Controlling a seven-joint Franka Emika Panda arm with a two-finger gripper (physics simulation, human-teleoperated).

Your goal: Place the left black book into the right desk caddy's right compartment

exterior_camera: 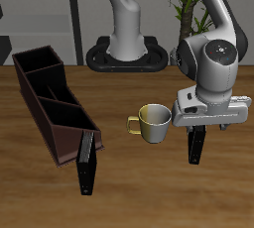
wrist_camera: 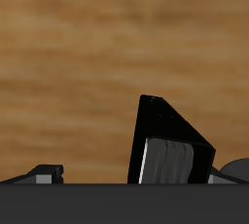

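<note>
- Exterior view: the gripper (exterior_camera: 197,125) hangs above the wooden table (exterior_camera: 129,187), open around the left black book (exterior_camera: 196,145), which stands upright between the fingers and reaches down below them to the table top.
- A second black book (exterior_camera: 86,164) leans upright against the near end of the right desk caddy (exterior_camera: 50,103), well apart from the one between the fingers.
- A yellow-green mug (exterior_camera: 150,124) stands on the table just beside the gripper, between it and the caddy.
- Count here: two black books, one caddy, one mug, one gripper.
- The caddy runs slantwise from the back toward the table's front edge; its sections are open-topped.
- Wrist view: the left black book (wrist_camera: 171,156) rises as a dark wedge straight ahead of the gripper, its pale page edge showing, with bare wood grain behind.
- Count here: one book; the fingertips themselves are hard to make out.
</note>
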